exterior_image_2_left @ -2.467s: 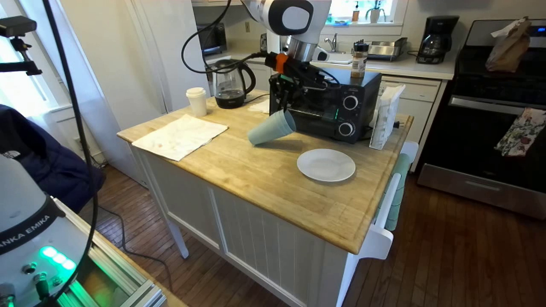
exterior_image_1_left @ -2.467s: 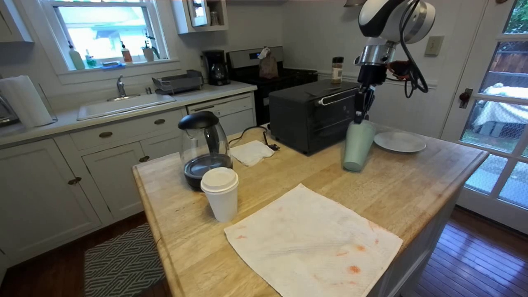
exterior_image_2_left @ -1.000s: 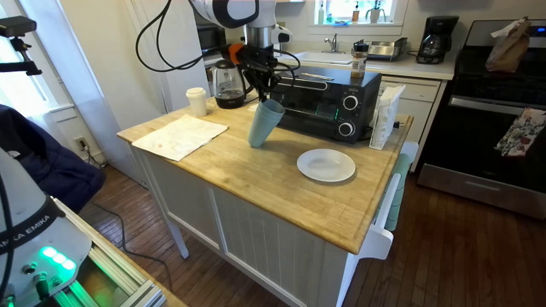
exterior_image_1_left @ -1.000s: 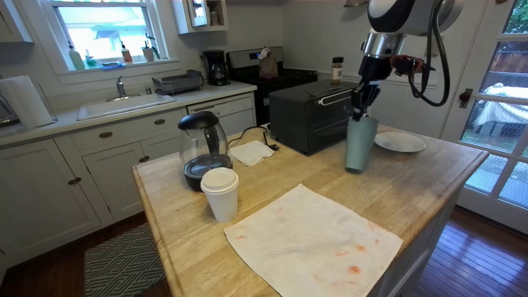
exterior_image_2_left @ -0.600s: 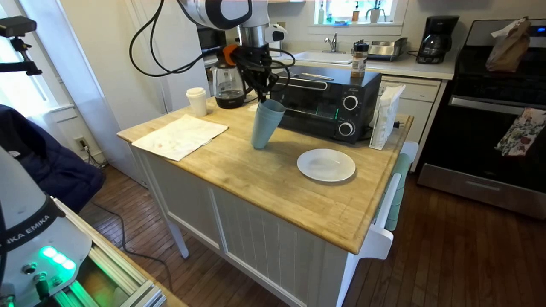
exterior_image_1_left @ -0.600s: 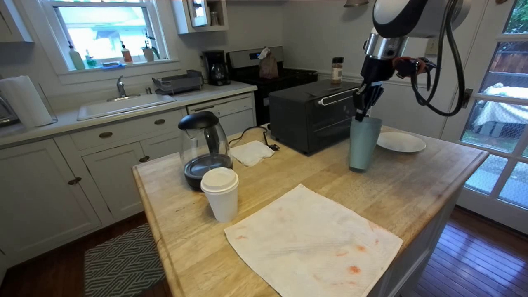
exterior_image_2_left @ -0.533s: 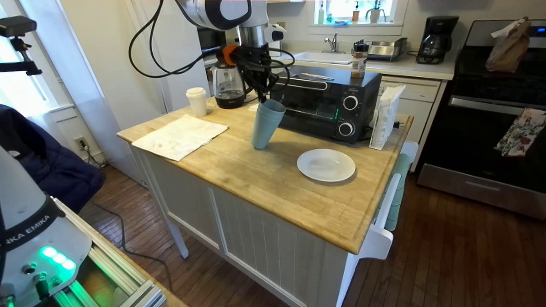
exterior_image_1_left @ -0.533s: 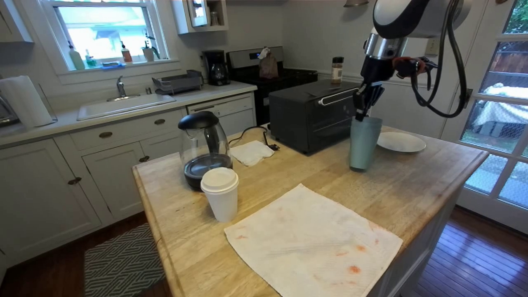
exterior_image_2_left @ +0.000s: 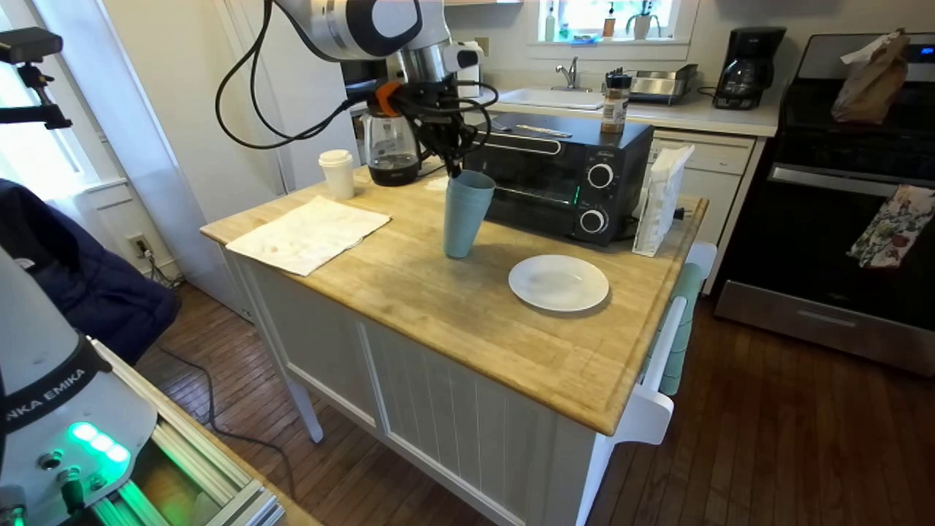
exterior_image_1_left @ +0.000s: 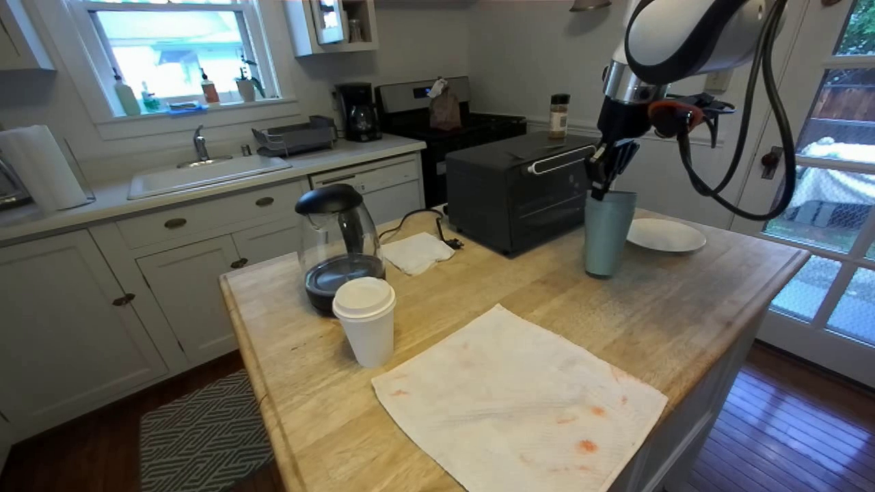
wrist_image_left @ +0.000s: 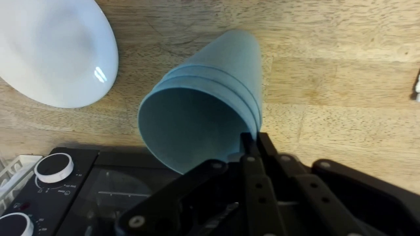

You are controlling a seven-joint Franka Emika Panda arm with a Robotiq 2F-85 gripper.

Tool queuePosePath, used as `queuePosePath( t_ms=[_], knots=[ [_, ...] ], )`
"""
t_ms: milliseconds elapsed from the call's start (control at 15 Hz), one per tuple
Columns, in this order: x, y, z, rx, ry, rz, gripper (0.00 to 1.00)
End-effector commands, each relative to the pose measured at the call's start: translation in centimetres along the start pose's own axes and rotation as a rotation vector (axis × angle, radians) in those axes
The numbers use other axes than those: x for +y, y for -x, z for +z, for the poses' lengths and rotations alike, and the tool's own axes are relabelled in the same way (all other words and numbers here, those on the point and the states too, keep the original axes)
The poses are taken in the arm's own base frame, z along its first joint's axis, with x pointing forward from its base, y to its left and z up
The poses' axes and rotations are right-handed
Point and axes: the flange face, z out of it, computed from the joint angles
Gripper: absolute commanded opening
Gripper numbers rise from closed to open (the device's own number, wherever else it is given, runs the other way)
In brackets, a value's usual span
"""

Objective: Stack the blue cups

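Cups [wrist_image_left: 216,87], blue and nested with 3 rims showing, tilt over the worktop [exterior_image_2_left: 526,351], near a white plate [exterior_image_2_left: 559,283] and a toaster oven [exterior_image_2_left: 555,175]. The pincer [wrist_image_left: 255,137] is clamped on their upper edge; their base touches the worktop.

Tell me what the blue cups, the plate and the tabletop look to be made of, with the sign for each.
Blue cups: probably plastic, matte; thin rims and soft, even shading.
Plate: likely glazed ceramic, though glossy plastic is possible; smooth white with a crisp, bright reflection.
Tabletop: wood, perhaps satin-sealed; grain and seams between joined strips show.
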Motion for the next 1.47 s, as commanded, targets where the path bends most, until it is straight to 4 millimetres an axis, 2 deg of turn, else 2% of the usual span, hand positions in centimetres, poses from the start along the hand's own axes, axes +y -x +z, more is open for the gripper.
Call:
queuePosePath(
  t_ms=[0,667,1000,1400],
  knots=[
    [-0.1,1.0,0.2,0.010,0.051,0.013,0.32],
    [-0.2,1.3,-0.1,0.006,0.041,0.035,0.98],
    [0.4,1.1,-2.5,0.039,0.011,0.066,1.00],
    [2.5,1.2,-8.1,0.091,-0.035,0.136,1.00]
  ],
)
